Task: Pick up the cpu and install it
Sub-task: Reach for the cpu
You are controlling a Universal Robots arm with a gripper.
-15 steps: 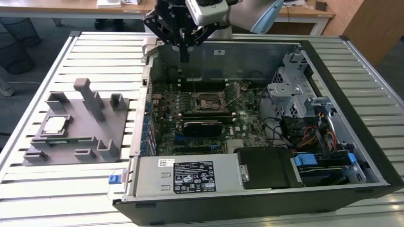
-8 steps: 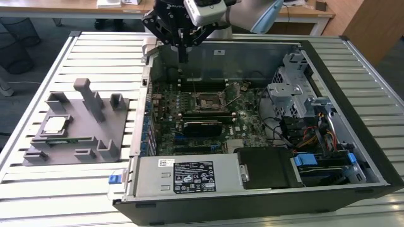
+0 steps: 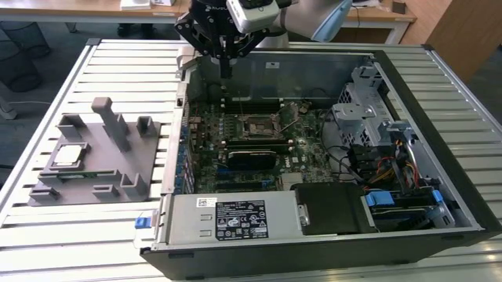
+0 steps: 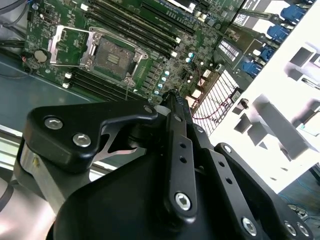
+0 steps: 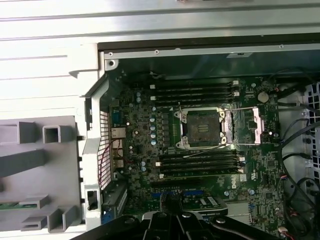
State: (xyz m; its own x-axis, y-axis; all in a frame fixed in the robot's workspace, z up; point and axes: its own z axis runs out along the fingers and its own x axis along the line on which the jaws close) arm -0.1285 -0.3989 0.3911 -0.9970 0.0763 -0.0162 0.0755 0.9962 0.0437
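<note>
- cpu (image 3: 67, 155): silver square chip lying flat on the grey fixture (image 3: 102, 179). It sits outside the computer case (image 3: 314, 258), off the case's side on the exterior view's left, and nothing touches it.
- hand (image 3: 226, 73): the exterior view places it above the case's far wall, well apart from the cpu. Its fingers are drawn together into one narrow tip, with nothing seen between them.
- hand (image 4: 172, 97): the second wrist view gives the black linkages close up, with the fingers meeting over the case's interior.
- socket (image 5: 202, 128): the first wrist view has it inside the case, bare. Its metal frame (image 5: 246, 125) is folded back beside it, and memory slots (image 5: 192, 90) lie on either side.
- counter (image 3: 79, 241): slatted metal, carrying both the case and the fixture in the exterior view.
</note>
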